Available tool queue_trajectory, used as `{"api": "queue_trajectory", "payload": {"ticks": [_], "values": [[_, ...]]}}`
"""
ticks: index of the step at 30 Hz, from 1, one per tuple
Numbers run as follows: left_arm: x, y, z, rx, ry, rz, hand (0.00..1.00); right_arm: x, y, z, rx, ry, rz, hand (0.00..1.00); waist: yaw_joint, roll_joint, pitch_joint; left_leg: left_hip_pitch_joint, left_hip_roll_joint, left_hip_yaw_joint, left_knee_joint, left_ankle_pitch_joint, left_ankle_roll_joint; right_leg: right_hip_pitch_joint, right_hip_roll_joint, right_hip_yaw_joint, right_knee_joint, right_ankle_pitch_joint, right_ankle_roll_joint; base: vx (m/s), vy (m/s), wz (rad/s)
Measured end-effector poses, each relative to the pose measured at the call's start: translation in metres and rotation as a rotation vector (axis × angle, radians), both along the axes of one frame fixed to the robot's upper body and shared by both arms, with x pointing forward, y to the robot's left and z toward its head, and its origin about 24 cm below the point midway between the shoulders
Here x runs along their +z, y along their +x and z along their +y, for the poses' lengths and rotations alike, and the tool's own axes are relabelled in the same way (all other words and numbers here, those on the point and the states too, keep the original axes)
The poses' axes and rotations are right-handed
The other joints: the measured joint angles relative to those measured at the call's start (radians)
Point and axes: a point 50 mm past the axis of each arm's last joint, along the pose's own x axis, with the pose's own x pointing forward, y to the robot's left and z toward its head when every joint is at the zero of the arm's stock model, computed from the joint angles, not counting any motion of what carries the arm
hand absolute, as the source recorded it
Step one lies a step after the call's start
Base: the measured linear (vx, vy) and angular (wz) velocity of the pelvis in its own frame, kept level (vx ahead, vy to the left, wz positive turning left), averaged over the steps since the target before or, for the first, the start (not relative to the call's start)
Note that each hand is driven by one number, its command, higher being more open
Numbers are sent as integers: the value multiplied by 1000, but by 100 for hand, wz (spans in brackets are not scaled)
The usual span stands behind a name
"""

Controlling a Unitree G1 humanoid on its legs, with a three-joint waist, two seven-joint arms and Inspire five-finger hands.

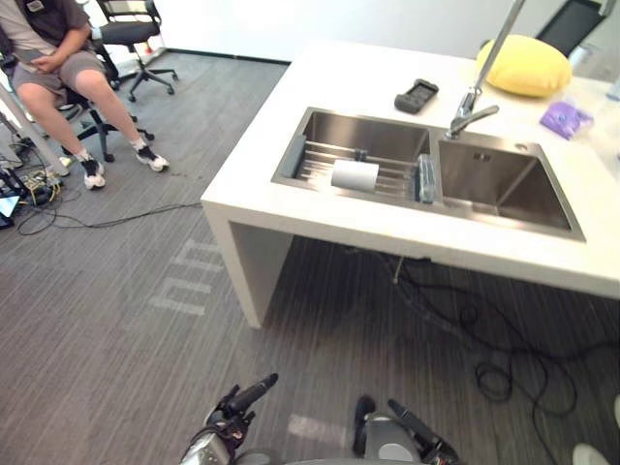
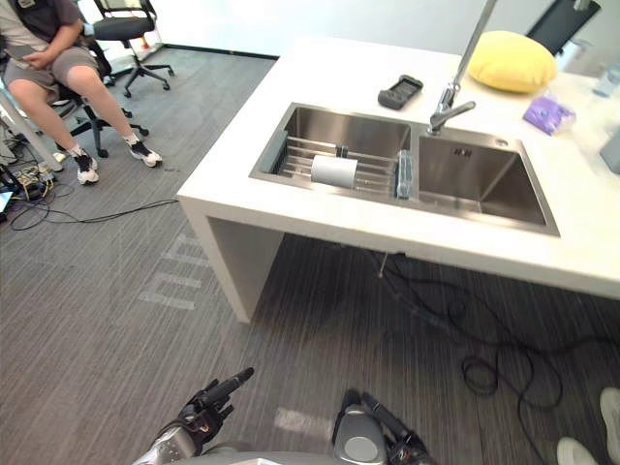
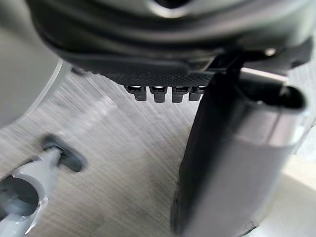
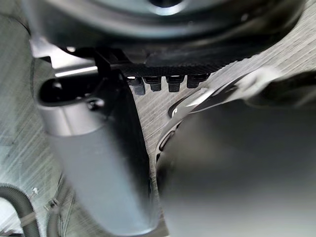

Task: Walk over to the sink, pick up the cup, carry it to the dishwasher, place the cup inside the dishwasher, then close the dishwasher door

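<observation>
- The cup (image 1: 355, 175) is a plain white cylinder lying on its side on a wire rack (image 1: 312, 165) in the left basin of the sink (image 1: 293, 153). It is about midway across that basin.
- The sink is set into a white counter (image 1: 291, 102), with the faucet (image 1: 472, 114) rising behind the divider.
- The left hand (image 1: 242, 399) hangs low in front of the robot, well apart from the counter. Its fingers (image 3: 163, 93) are straight and relaxed beside the thumb (image 3: 232, 163), and it holds nothing.
- The right hand (image 1: 415, 426) is equally low and empty, with its fingers (image 4: 163, 84) loosely extended.
- Judging by this, the walk to the sink is the step in hand, and the cup has not been touched.
- The cup looks rigid, smooth-walled and probably light. From this distance its material and any handle cannot be made out.
- Lying on the rack bars it is likely to roll if nudged from one side, and a smooth wall may slip in the fingers.
- The safest hold would be from above across the middle of the barrel, with the thumb on one side and the fingers on the other.
- A person (image 1: 58, 58) sits on a chair off to the left, well apart from the counter.
</observation>
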Motion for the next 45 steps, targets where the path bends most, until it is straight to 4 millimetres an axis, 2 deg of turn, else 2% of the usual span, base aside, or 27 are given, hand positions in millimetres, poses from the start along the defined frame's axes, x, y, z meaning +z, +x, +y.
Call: {"api": "queue_trajectory", "payload": {"ticks": [2,3,6,9,11,13,14,15,17,19,20,21,22,23,26,27,29,31,35,37,38,39,40,42,44,45], "values": [[-1,1,-12,9,-33,-5,100,1,1,-5,-14,-5,0,100,0,31,-12,14,47,0,-27,5,-21,4,36,-26,14,-39,-22,382,-312,21],[0,3,-16,12,-41,-4,100,1,3,-4,-10,2,4,100,0,37,-15,33,65,-1,-57,35,-31,17,53,-36,12,-52,-34,308,-258,9],[-1,7,-22,11,-56,10,100,0,8,2,3,41,28,100,-4,27,-19,43,79,3,-93,92,-28,30,69,-52,-16,-60,-45,196,-174,7],[-2,5,-22,2,-53,13,100,-1,7,2,5,55,48,100,-6,25,-22,38,77,11,-91,113,-38,40,73,-53,-41,-60,-43,82,-54,5],[-2,2,-16,11,-32,11,100,-2,5,3,7,62,59,100,-5,21,-28,-17,72,23,-13,120,-48,46,73,-56,-80,-63,-35,25,-43,11],[-1,4,-14,30,-26,-4,100,-2,3,3,6,66,67,100,-5,22,-28,-125,78,30,181,125,-60,73,81,-52,-138,-64,-39,34,-49,30],[1,7,-12,44,-21,-17,100,-2,2,1,9,64,75,100,-5,24,-20,-238,101,39,395,151,-102,108,98,-31,-180,-55,-56,65,-63,41],[4,12,-8,46,-4,-44,100,-2,0,0,13,65,92,100,6,18,-3,-296,107,54,491,87,-89,149,101,-26,-195,-50,-64,71,-52,34],[8,16,-9,63,-2,-87,100,-3,-8,-1,5,69,118,100,26,13,11,-321,90,102,417,55,-64,204,97,0,-213,-51,-62,59,11,-16],[11,19,-7,97,3,-118,100,-2,-3,-1,14,73,101,100,42,15,12,-334,68,136,248,71,-59,214,91,39,-218,-56,-54,61,89,-75],[13,19,-6,122,5,-125,100,-1,0,0,26,71,82,100,46,19,14,-339,69,139,155,111,-56,214,92,65,-217,-57,-45,132,176,-113],[12,15,-6,153,0,-123,100,1,1,-3,36,55,65,100,49,45,11,-333,85,137,103,165,-61,215,110,89,-210,-56,-25,175,225,-113],[11,13,-9,164,-6,-118,100,3,2,-8,37,41,55,100,48,76,4,-331,102,135,86,185,-52,215,129,97,-202,-58,-14,181,227,-93],[11,12,-13,168,-12,-111,100,5,3,-12,39,24,47,100,43,90,10,-339,109,141,117,207,13,217,137,119,-186,-67,3,192,216,-43],[21,24,-11,192,13,-164,100,2,-11,-4,31,47,70,100,39,45,-11,-312,33,160,47,208,29,188,56,114,-141,-95,41,179,173,2],[24,27,-12,215,29,-177,100,2,-16,-3,32,48,81,100,39,38,-16,-282,-3,170,-13,219,40,189,23,110,-134,-110,54,202,151,17],[29,30,-9,245,57,-190,100,2,-19,-4,39,36,89,100,35,38,-28,-244,-40,172,-101,252,44,192,-9,94,-133,-124,65,213,78,25],[40,37,6,313,145,-227,100,2,-21,-3,34,26,101,100,19,35,-35,-210,-68,145,-187,307,65,203,-30,51,-137,-144,74,221,-3,41],[60,46,36,459,265,-272,100,1,-26,-1,31,31,113,100,23,31,-37,-178,-71,109,-229,321,55,255,-29,-21,-172,-151,71,195,-88,36],[77,44,66,614,349,-304,100,1,-28,-1,27,29,123,100,23,29,-39,-157,-67,101,-244,321,46,285,-21,-43,-190,-152,70,120,-80,15],[82,43,75,652,374,-317,100,1,-28,-1,27,28,122,100,24,29,-39,-155,-64,101,-246,320,44,288,-18,-46,-191,-152,70,106,-87,6],[95,42,95,726,428,-347,100,1,-27,0,29,27,118,100,24,29,-40,-152,-59,100,-252,320,42,290,-13,-54,-192,-153,69,50,-53,4],[102,41,105,760,455,-365,100,1,-27,0,30,26,116,100,24,28,-41,-150,-57,98,-255,320,41,291,-11,-57,-194,-153,69,48,-61,7],[138,37,143,888,586,-463,100,1,-28,1,31,21,112,100,31,25,-49,-143,-55,91,-264,320,39,306,-5,-66,-211,-153,68,25,-46,8],[162,36,157,932,666,-534,100,1,-32,1,31,16,115,100,45,23,-65,-145,-57,91,-267,320,39,306,-6,-67,-217,-156,63,2,-12,2],[188,37,162,953,756,-623,100,0,-37,3,10,20,120,100,58,18,-77,-145,-61,91,-269,320,39,307,-8,-68,-221,-161,56,0,0,0]]}}
